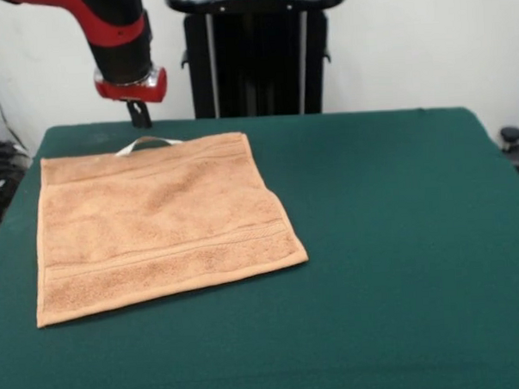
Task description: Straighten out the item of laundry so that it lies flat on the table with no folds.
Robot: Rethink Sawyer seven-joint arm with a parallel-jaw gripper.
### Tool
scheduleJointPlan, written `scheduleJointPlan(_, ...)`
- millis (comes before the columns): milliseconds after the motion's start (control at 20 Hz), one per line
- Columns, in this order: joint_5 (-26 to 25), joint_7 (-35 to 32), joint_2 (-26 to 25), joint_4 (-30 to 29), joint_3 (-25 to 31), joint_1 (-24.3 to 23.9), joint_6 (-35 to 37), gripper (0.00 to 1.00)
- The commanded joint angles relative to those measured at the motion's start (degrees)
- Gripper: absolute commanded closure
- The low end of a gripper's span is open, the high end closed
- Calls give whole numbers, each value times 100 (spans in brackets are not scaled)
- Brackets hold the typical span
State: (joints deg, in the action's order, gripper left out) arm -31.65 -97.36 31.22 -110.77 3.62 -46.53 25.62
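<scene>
Below the gripper point(140, 114), the towel point(157, 220) lies flat.

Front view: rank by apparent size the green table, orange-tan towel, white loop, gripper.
1. Dark green felt-covered table
2. Orange-tan terry towel, flat
3. Red-and-black gripper
4. Thin white loop at the towel's far edge

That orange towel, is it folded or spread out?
Spread flat: the towel shows all four edges, both stripe bands and no folds.
</scene>
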Motion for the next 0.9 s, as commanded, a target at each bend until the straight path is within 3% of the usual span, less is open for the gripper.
scheduleJointPlan(50,292,19,118,355,738,421,605,100)
scheduleJointPlan(300,374,-40,227,358,730,497,636,100)
scheduleJointPlan(500,449,-267,515,164,776,452,123,100)
scheduleJointPlan(900,813,189,1353,-142,1084,184,726,100)
